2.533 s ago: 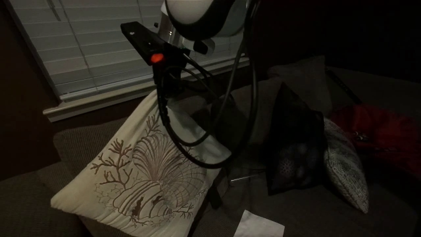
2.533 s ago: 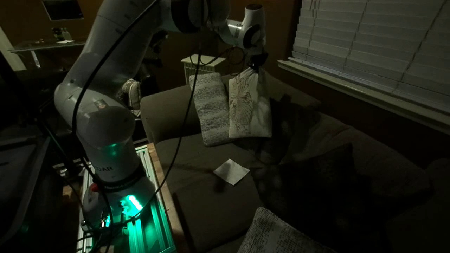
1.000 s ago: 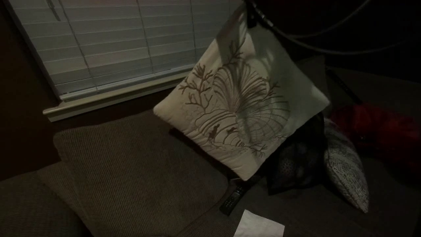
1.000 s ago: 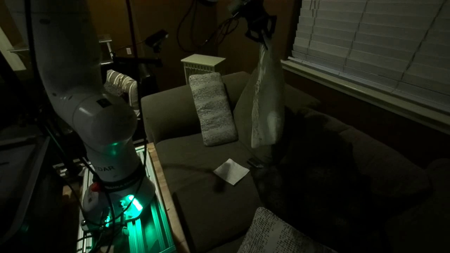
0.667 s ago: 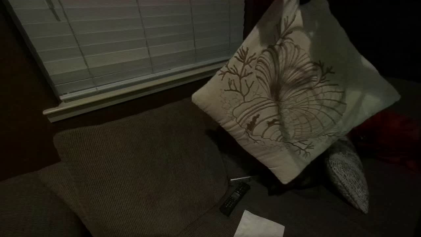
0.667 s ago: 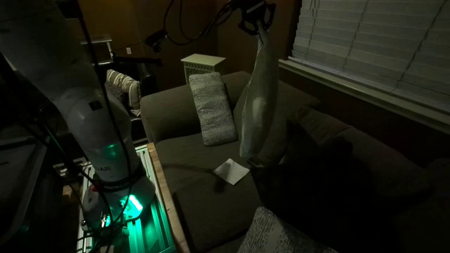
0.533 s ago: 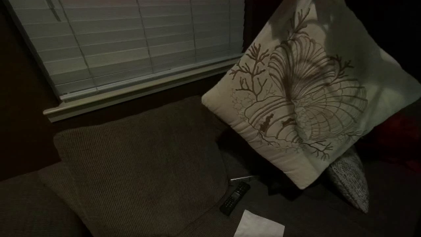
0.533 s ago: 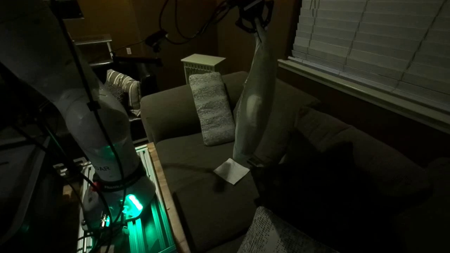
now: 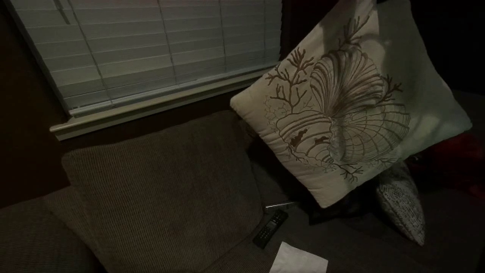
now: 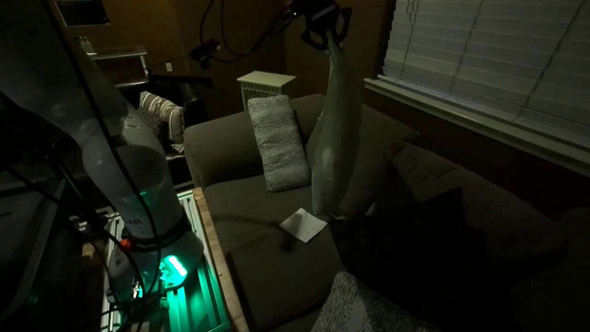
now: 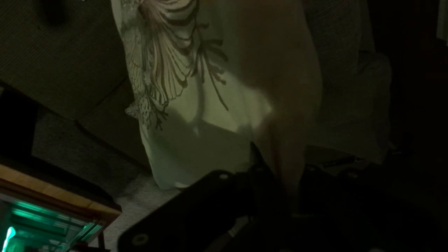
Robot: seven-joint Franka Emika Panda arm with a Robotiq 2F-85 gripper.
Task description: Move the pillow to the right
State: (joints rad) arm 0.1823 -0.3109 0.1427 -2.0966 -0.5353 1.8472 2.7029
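One cream pillow (image 9: pixel 341 106), shell-and-branch print, hangs from a corner pinched in the gripper (image 10: pixel 333 43), over the sofa (image 10: pixel 272 263). Step in hand, as judged: the carry; next, likely rightward travel, then lowering. Edges: windowsill (image 9: pixel 163 103) apart behind; speckled cushion (image 9: pixel 402 208) may limit set-down room; lower-corner clearance unreadable.

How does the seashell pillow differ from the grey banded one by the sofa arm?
The seashell pillow hangs from the tool; the banded pillow rests on the sofa. The seashell pillow is cream with brown lines; the banded pillow has dark and pale grey bands. Both are patterned.
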